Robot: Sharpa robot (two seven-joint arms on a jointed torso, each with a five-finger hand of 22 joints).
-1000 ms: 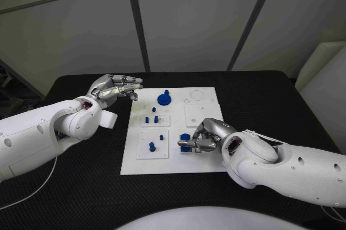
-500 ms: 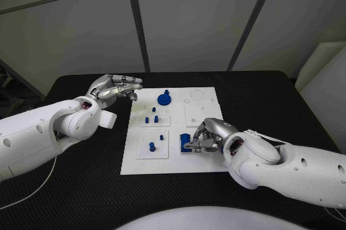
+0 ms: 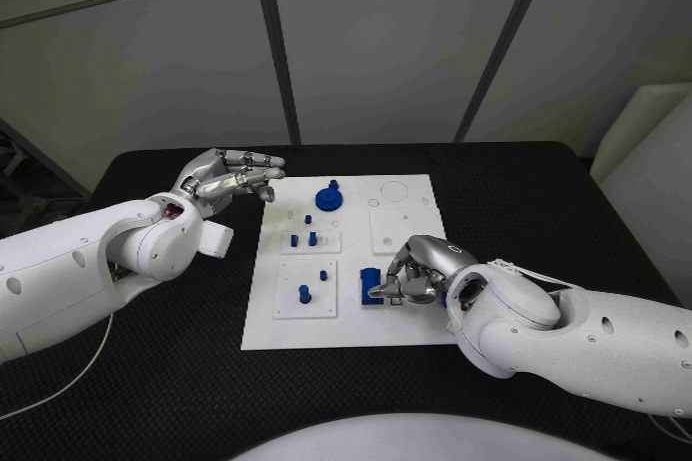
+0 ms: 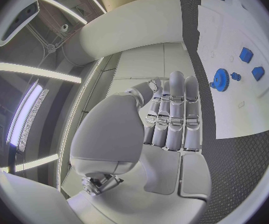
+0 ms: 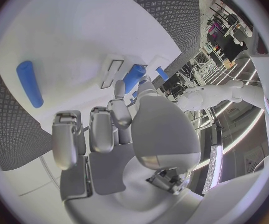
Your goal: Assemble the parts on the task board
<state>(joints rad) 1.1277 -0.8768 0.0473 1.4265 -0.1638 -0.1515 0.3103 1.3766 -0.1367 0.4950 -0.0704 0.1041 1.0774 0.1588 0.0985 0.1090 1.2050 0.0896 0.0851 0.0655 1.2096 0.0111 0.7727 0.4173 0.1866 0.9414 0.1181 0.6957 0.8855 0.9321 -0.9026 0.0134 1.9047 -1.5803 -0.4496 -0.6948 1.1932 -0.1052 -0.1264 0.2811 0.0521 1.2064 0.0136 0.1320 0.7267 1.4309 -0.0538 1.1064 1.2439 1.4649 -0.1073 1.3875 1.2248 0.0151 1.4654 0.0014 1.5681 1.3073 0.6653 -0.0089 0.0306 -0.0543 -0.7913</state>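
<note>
R hand (image 3: 410, 273) empty, beside blue block part (image 3: 371, 284) near task board (image 3: 274, 326) near edge, R of center. L hand (image 3: 228, 177) off board's far-L corner over surface (image 3: 548, 191), fingers curled, holding nothing.

Black table (image 3: 548, 191), probably textured.

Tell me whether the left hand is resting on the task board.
No: the left hand hovers beside the task board, holding nothing.
</note>
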